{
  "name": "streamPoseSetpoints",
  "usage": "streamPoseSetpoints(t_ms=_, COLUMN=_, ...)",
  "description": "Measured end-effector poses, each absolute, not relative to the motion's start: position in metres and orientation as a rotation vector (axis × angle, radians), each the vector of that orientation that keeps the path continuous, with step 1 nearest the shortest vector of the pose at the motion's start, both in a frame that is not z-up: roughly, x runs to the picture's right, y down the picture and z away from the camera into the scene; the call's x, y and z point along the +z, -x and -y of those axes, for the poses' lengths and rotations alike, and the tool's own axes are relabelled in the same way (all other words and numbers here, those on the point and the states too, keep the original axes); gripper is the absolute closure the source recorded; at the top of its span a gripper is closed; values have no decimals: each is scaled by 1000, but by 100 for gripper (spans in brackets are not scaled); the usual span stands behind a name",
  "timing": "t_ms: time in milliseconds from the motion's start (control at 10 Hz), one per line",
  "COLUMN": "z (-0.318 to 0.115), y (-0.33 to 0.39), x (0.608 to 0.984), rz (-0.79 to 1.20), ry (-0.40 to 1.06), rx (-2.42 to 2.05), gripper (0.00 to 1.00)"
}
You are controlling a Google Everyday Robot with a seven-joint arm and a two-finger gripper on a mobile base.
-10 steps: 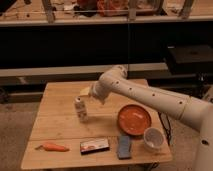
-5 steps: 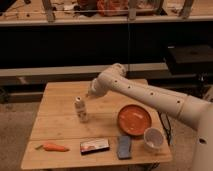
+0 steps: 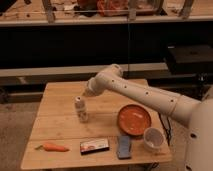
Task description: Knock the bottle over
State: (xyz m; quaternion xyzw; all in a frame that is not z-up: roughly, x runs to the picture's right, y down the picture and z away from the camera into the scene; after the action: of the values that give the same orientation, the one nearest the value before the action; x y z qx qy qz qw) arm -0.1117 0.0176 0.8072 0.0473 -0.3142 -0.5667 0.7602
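Observation:
The bottle [image 3: 80, 110] is small, slim and whitish with a white cap, standing upright on the wooden table [image 3: 60, 125], left of centre. My white arm reaches in from the right and bends down toward it. The gripper [image 3: 84, 94] is just above and slightly right of the bottle's cap, very close to it. I cannot tell whether it touches the cap.
An orange plate [image 3: 135, 119] lies right of the bottle. A white cup [image 3: 153, 139] stands at the front right. A blue packet [image 3: 123, 147] and a flat red-and-white box [image 3: 94, 145] lie along the front edge. A carrot [image 3: 53, 147] lies at the front left.
The gripper has moved left, from right of the bottle to just above its cap. The bottle still stands upright in the same spot.

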Motion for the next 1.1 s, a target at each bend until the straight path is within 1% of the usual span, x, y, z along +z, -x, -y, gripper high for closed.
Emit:
streamPoseSetpoints(t_ms=400, z=-13, y=130, x=816, rz=757, ry=-86, rx=-1226, gripper=100)
streamPoseSetpoints(t_ms=800, z=-17, y=149, x=834, rz=895, ry=13, rx=-1233, gripper=100)
streamPoseSetpoints(t_ms=1100, z=-21, y=155, x=844, rz=930, ry=60, rx=-1235, gripper=100)
